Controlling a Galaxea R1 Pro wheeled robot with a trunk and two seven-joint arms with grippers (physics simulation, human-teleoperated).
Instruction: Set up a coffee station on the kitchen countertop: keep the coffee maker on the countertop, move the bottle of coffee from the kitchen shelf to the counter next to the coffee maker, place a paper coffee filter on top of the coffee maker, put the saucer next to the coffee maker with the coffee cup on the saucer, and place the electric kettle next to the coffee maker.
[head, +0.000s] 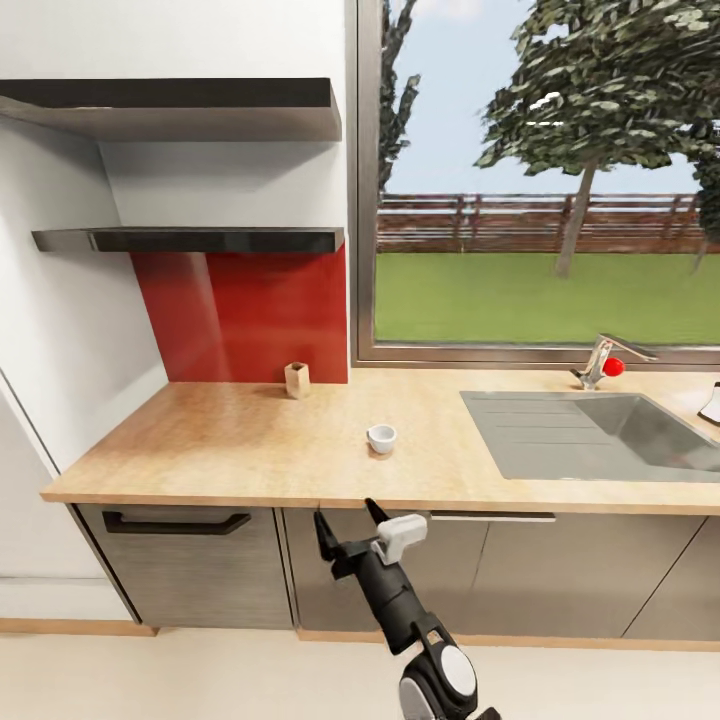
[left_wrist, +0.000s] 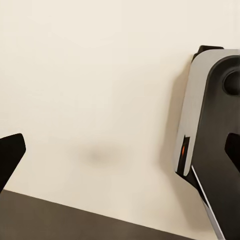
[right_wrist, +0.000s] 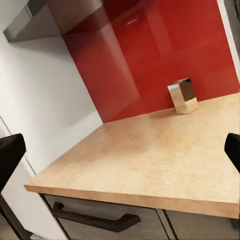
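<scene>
- We see the coffee cup (head: 381, 437) alone mid-table (head: 230, 440), between the front edge and the window wall, beside the sink (head: 600, 435).
- Our right end effector (head: 347, 516) hangs released below the front edge (fingers spread).
- Left end effector (left_wrist: 120, 155) released over the floor (left_wrist: 90, 75).

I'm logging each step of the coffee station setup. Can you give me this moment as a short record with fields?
countertop: light wood-look, inset grey sink at its right
coffee cup: upright on the bare countertop, left of the sink, no saucer under it
small square container: on the countertop, against the red backsplash
shelves: two dark wall shelves above the backsplash
right gripper: open, raised in front of the cabinet fronts, below the counter edge, holding nothing
left gripper: open, pointing at the pale floor
</scene>
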